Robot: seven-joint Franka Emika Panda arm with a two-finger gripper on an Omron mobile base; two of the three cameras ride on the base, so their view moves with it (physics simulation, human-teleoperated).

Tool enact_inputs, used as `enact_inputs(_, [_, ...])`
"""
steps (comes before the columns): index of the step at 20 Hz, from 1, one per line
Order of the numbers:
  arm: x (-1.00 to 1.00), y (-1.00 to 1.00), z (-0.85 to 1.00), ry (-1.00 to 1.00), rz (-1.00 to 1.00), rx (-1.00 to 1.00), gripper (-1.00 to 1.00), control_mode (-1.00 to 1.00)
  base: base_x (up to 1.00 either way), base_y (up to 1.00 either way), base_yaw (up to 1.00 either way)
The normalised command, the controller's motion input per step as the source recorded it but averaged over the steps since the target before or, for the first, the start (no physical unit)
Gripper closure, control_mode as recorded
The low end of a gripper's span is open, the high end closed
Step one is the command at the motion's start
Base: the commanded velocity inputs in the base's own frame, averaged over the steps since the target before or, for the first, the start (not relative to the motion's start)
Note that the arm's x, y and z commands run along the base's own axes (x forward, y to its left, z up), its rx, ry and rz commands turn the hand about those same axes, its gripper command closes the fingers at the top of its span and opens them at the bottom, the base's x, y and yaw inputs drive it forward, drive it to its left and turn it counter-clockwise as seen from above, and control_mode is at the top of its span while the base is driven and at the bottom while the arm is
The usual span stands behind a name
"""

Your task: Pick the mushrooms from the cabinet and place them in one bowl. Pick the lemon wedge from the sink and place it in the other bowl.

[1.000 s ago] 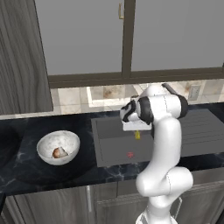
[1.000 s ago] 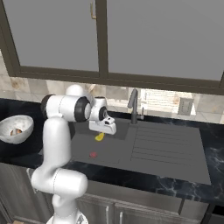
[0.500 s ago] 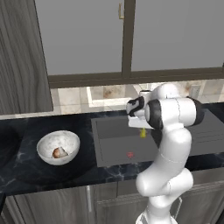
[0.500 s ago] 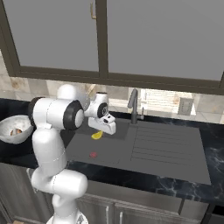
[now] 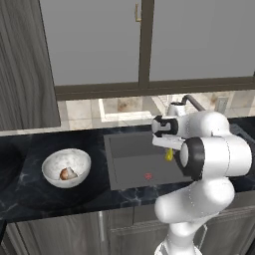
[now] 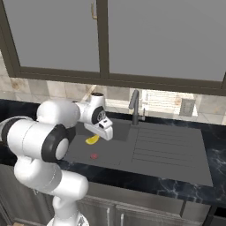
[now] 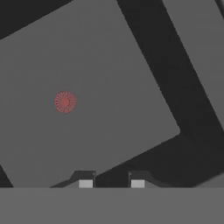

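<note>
The lemon wedge (image 5: 169, 155) hangs clamped in the pincer (image 5: 170, 151), raised above the sink (image 5: 130, 169) basin

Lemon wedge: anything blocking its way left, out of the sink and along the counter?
Nothing visible does. The tool holds the lemon wedge above the sink basin; leftward lie its rim, bare counter, then the marbled bowl holding a mushroom.

Flat, even rendered light, no glare.
Soft shadow inside the sink (image 6: 145, 150); dark counter (image 5: 30, 194) dim; hand view grey, low-contrast, slightly soft; no edge distortion.
</note>
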Motion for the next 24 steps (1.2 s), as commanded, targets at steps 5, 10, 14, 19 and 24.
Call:
enact_inputs(5, [-0.25,0.00,0.45,0.00,-0.15,-0.07,1.00,-1.00,0.00,0.00,0.00])
enact_inputs(10, [-0.03,0.00,0.18,0.07,-0.15,-0.12,1.00,-1.00,0.00,0.00,0.00])
enact_inputs(14, [0.00,0.00,0.00,0.00,-0.03,-0.01,1.00,-1.00,0.00,0.00,0.00])
enact_inputs(19, [0.00,0.00,0.00,0.00,0.00,0.00,1.00,-1.00,0.00,0.00,0.00])
enact_inputs(24, [0.00,0.00,0.00,0.00,0.00,0.00,1.00,1.00,0.03,-0.21,0.00])
